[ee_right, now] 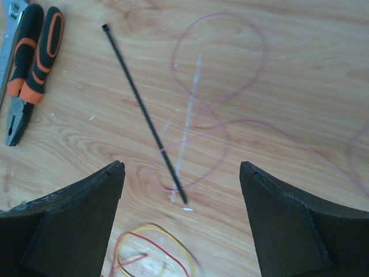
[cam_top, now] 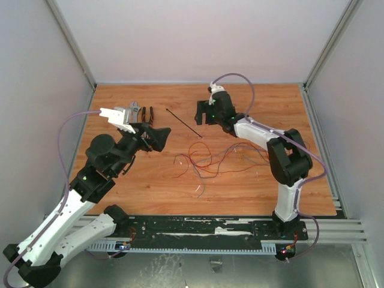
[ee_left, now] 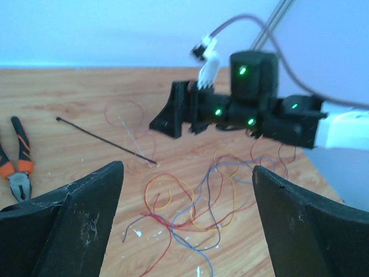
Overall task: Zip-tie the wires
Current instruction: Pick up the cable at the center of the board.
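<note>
The wires lie loose and flat on the bench, a little to the right of its middle. They are mostly red and maroon strands, and the left wrist view also shows yellow, orange and bluish ones. The zip tie lies straight on the wood between the tangle and the far edge. It is set on a diagonal, with its small head toward the far left corner and its thin tip pointing to the wires. In the right wrist view the tip half of the zip tie crosses a faint maroon loop of wire. The right end effector hangs above the bench just beside the tip of the tie, with its two fingers spread wide and nothing between them. The left end effector is on the other side of the tie, toward the left edge, and it is also released and holds nothing. Both are apart from the wires and from the tie. The pliers, with orange and black handles, lie near the far edge to the left of the tie's head, and a grey wrench lies just beside them.
</note>
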{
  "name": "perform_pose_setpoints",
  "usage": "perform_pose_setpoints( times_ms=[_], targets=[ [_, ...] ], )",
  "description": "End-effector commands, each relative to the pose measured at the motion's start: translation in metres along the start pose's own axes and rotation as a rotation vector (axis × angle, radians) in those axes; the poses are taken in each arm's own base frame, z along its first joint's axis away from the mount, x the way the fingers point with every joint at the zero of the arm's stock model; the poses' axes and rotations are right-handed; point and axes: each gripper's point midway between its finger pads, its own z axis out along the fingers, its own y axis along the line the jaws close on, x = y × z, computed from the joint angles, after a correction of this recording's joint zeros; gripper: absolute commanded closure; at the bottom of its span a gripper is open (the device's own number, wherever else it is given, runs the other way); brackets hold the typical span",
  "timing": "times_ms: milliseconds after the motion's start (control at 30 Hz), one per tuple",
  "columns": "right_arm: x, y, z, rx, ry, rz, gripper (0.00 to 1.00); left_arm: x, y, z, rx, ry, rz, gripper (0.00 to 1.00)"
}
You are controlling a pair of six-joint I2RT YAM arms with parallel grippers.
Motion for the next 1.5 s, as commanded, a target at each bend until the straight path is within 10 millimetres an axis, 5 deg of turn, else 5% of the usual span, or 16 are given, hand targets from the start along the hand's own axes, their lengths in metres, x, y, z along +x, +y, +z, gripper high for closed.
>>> perform_pose_setpoints(
  times_ms=[0, 367, 600, 833, 967, 1100, 1200, 1333, 1467],
  targets=[
    [0.003, 0.03, 0.023, -0.055, 0.002, 0.047, 0.19, -0.019, 0.01, -0.007, -0.056, -0.084, -0.019, 0.02],
    [0.055, 0.054, 0.059, -0.073, 0.1, 0.053, 0.25, -0.011, 0.014, -0.002, -0.07, -0.063, -0.002, 0.02],
    [0.063, 0.056, 0.076, -0.068, 0.111, 0.045, 0.3, -0.009, 0.015, -0.001, -0.073, -0.056, 0.007, 0.02],
    [0.069, 0.052, 0.086, -0.045, 0.119, 0.034, 0.54, -0.006, 0.017, -0.001, -0.083, -0.045, 0.006, 0.02],
    [0.066, 0.048, 0.084, -0.028, 0.112, 0.018, 0.8, -0.002, 0.018, 0.0, -0.093, -0.03, 0.001, 0.02],
    [0.049, 0.048, 0.078, -0.014, 0.079, -0.009, 1.0, -0.004, 0.017, -0.001, -0.087, -0.036, -0.004, 0.02],
    [0.029, 0.051, 0.07, -0.009, 0.051, -0.036, 1.0, -0.003, 0.017, -0.001, -0.084, -0.034, -0.004, 0.02],
    [-0.02, 0.059, 0.049, -0.001, -0.018, -0.092, 1.0, -0.001, 0.018, 0.0, -0.086, -0.028, -0.004, 0.02],
    [-0.088, 0.065, 0.008, 0.007, -0.107, -0.166, 1.0, 0.003, 0.021, 0.003, -0.1, -0.018, -0.006, 0.02]
  ],
)
